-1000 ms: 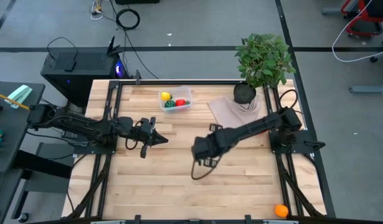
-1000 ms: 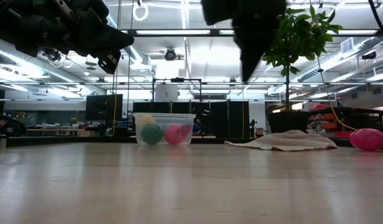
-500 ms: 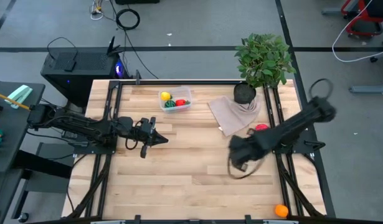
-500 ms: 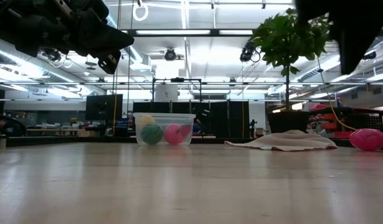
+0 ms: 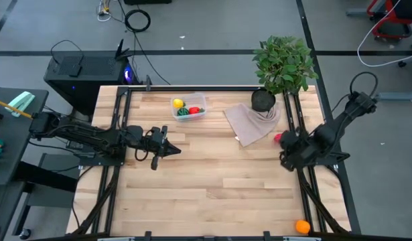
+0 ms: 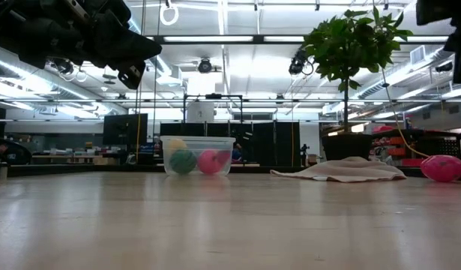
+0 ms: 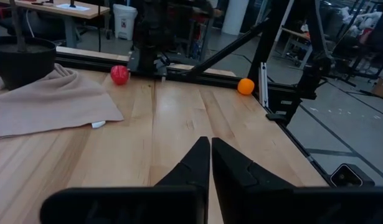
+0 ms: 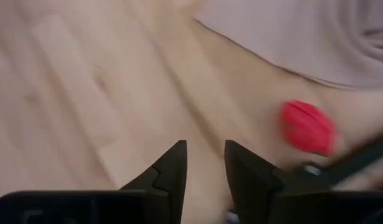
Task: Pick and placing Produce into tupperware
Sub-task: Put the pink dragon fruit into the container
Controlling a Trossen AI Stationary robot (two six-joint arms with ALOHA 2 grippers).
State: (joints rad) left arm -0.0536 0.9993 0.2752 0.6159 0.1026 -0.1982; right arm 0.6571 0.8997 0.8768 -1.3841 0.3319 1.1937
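- Since a second ago, right gripper [image 5: 286, 158] swung from table centre to the three-o'clock edge, fingers slightly parted, empty.
- Red fruit [image 5: 279, 138] lies beside cloth [image 5: 251, 120]; a nudge could roll it off.
- Tub [image 5: 188, 107] sits at twelve o'clock; left gripper [image 5: 172, 150] waits closed.

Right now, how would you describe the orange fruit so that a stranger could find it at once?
Start from the wooden table and go to its front corner on the right arm's side. The orange fruit lies there alone by the frame rail, away from the beige cloth. It is the only orange piece; the red fruit lies beside the cloth.
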